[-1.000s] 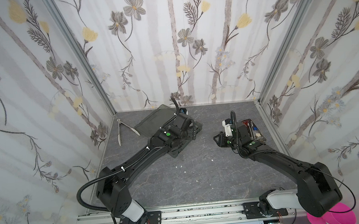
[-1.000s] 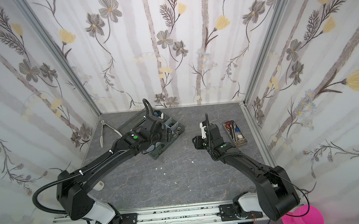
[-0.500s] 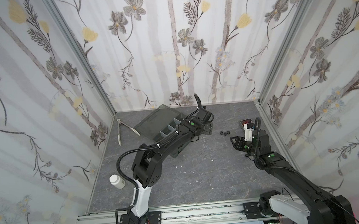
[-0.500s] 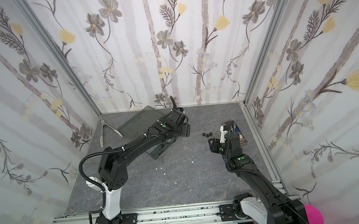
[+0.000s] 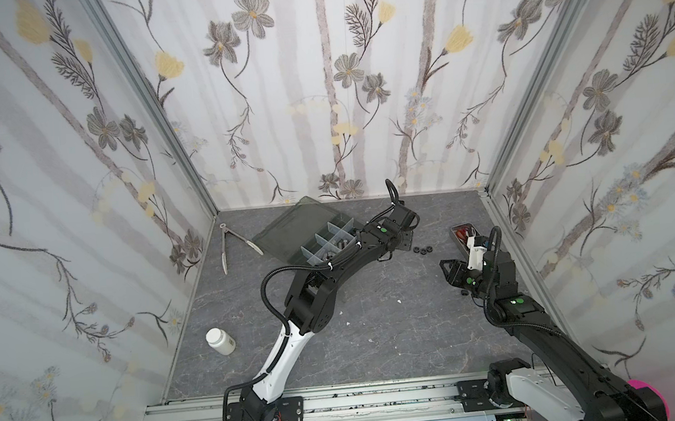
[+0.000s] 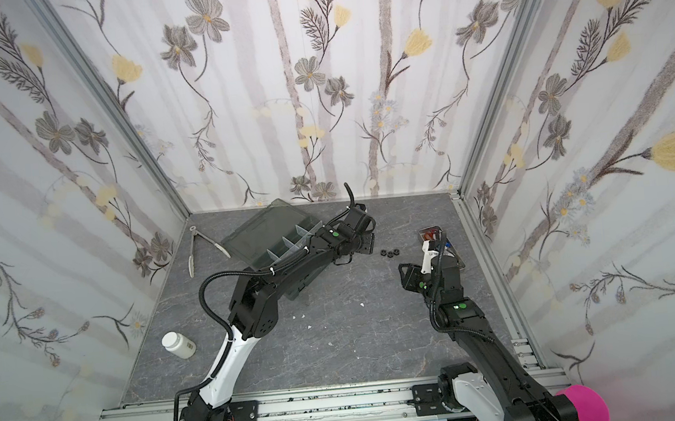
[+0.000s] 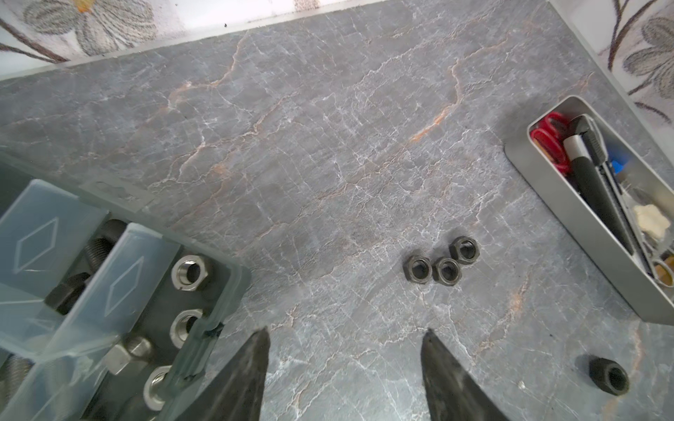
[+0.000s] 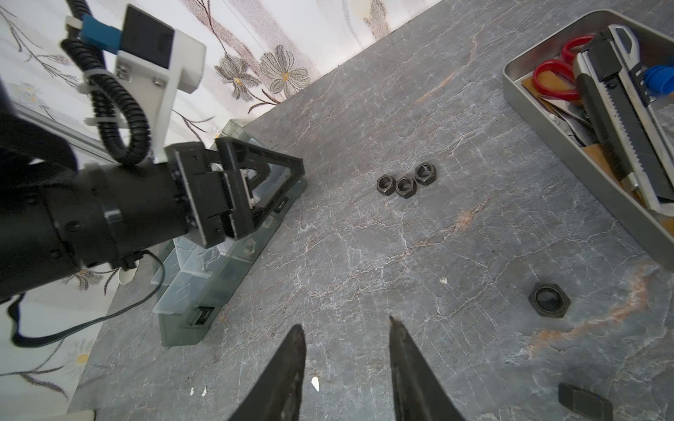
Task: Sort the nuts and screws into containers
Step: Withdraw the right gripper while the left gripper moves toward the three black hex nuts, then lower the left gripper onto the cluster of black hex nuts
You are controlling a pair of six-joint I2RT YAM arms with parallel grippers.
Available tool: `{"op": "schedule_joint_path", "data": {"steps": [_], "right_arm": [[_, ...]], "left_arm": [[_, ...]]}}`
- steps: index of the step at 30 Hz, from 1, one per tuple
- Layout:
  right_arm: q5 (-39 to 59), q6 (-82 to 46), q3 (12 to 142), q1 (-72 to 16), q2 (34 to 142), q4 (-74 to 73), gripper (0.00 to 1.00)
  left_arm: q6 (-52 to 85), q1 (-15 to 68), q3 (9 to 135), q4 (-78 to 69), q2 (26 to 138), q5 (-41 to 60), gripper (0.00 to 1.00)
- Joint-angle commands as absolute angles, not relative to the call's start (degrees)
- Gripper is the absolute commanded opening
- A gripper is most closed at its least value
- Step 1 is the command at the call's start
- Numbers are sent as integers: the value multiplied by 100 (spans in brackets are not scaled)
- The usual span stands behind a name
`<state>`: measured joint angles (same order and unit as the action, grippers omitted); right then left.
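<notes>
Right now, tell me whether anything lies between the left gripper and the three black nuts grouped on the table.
Nothing visible does. In the left wrist view, only bare table separates the open left gripper from the three black nuts; the organizer box stands off to the side.

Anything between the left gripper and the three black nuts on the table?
No. In the left wrist view only bare grey tabletop lies between the open left gripper and the three black nuts.
</notes>
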<state>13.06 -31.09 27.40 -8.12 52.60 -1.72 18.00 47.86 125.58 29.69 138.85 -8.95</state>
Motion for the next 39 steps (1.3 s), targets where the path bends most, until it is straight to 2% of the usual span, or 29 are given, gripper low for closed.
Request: {"op": "schedule_joint_path", "data": {"steps": [1,11,17,32,39], "right_arm": [[1339,-3208,2692,-800,5197,-477,39],[1288,-3186,2667,-782,5106,-457,39],[1287,-3174,2654,-782,5124,-439,39],[1311,-3161,2610,-782,5124,-466,39],[1327,-3158,2602,-782,5122,-475,39]], "left_arm": [[1762,4792,12729,2841,14156,-844,66],[1863,4794,13650,2575,15073,-447,76],[1954,4794,13683,2225,15227,-231,80],[1838,4957,13781,2065,15583,-622,80],[1828,4958,13777,2100,15631,-949,75]]}}
